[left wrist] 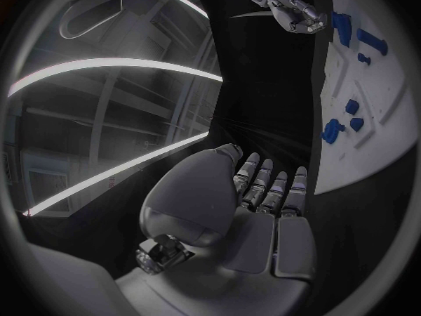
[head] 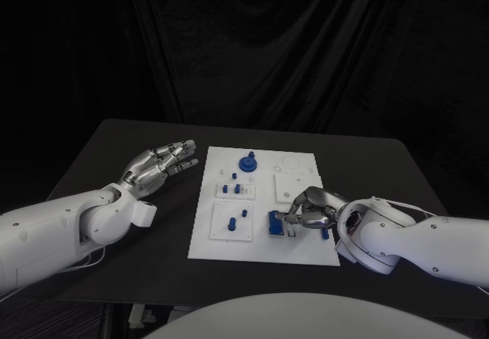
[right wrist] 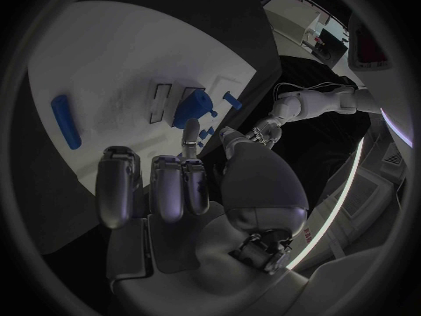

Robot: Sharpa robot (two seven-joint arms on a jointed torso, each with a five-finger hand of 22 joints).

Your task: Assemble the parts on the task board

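The white task board lies in the middle of the black worktop, with small blue parts on it. The right hand sits over the board's near right portion, fingers curled above a blue block; it holds nothing. The left hand hovers just left of the board, fingers spread, holding nothing.

A matte black rectangular table carries a flat white rectangular task board at its middle, lying lengthwise away from the robot. Small blue plastic parts sit on the board, which rests flat on the tabletop.
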